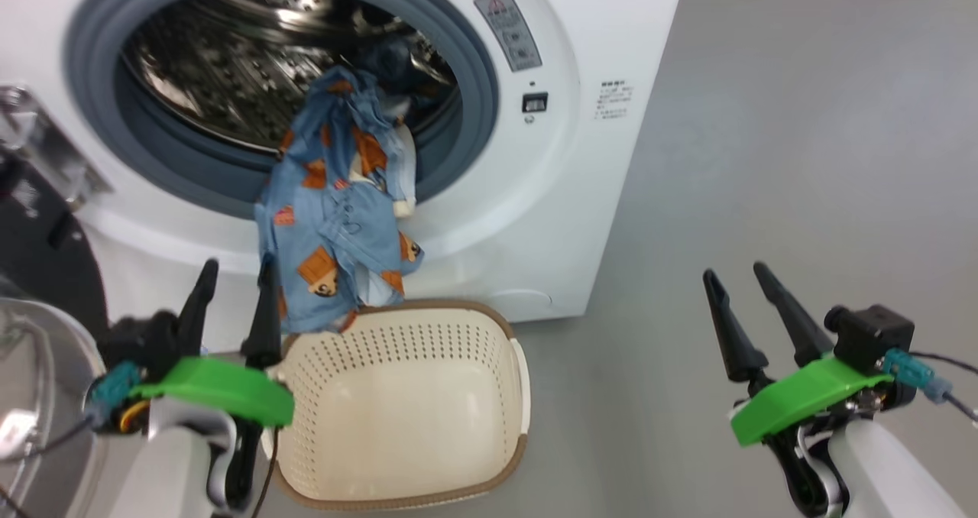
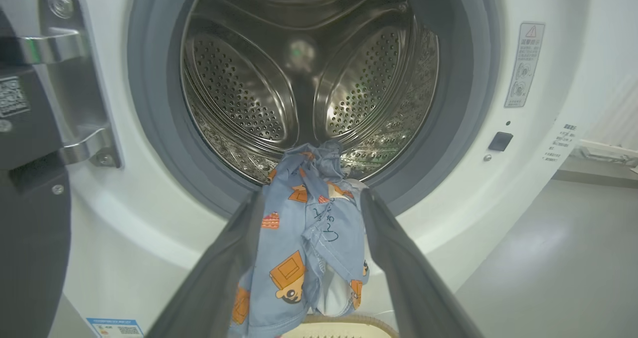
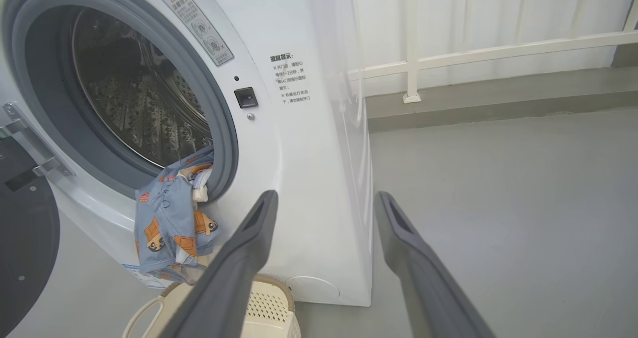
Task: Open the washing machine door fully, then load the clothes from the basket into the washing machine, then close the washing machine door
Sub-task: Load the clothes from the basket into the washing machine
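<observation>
- Far, ahead of you: the washing machine (image 1: 596,197), standing on the floor (image 1: 802,197).
- Left of the machine: the washing machine door (image 1: 46,250), swung out toward you.
- In the mouth of the drum (image 1: 214,75): the clothes (image 1: 336,220), with the upper part inside and the rest hanging over the lip and down the front.
- Near, just before the machine: the basket (image 1: 397,335), its far rim under the hanging end.
- Just left of the basket, you have the left gripper (image 1: 238,260) beside the hanging clothes.
- Well to the right, over the floor, you have the right gripper (image 1: 735,270).
</observation>
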Controlling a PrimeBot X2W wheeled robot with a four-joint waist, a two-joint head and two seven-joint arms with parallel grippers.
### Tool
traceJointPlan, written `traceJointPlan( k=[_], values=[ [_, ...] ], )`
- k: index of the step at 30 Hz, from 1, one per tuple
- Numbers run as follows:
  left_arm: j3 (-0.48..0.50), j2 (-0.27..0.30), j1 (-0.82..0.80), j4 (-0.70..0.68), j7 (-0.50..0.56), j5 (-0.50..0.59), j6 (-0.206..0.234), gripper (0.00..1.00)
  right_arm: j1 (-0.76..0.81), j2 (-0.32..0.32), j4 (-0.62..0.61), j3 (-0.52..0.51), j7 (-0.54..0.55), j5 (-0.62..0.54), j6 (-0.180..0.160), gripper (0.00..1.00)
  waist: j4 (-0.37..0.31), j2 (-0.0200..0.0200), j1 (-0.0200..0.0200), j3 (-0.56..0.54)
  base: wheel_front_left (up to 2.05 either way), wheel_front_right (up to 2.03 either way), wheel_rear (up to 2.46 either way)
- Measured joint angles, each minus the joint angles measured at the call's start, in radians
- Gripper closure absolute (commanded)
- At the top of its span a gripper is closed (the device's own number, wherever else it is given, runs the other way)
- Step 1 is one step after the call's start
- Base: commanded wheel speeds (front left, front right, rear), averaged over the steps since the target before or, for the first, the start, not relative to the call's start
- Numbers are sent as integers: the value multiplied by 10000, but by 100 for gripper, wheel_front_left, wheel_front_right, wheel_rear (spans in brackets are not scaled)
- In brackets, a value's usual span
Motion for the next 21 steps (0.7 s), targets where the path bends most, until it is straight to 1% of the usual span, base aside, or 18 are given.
traceJointPlan(
  k=[4, 8, 10, 14, 17, 21],
  values=[
    [430, -33, 920, -761, 0, 502, 146, 0, 301, -10, 61, 125, 0, 31, 0, 0, 112, 0, 1, -448, 0, 0, 0],
    [686, -125, 1850, -1402, 0, 815, 148, 0, 577, -61, 54, 153, 0, 222, 0, 0, 187, 0, 1, -841, 0, 0, 0],
    [782, -261, 2145, -1641, 0, 853, 148, 0, 662, -96, 54, 138, 0, 263, 0, 0, 237, 0, 1, -962, 0, 0, 0],
    [961, -435, 2512, -1914, 0, 917, 146, 0, 760, -128, 27, 50, 0, 263, 0, 0, 337, 0, 0, -1075, 0, 0, 0],
    [989, -477, 2675, -1985, 0, 982, 146, 0, 759, -144, 2, 13, 0, 265, 0, 0, 374, 0, 1, -1075, 0, 0, 0],
    [995, -679, 2723, -2050, 0, 1062, 144, 0, 759, -196, -21, -19, 0, 336, 0, 0, 427, 0, 1, -1014, 0, 0, 0]
  ],
)
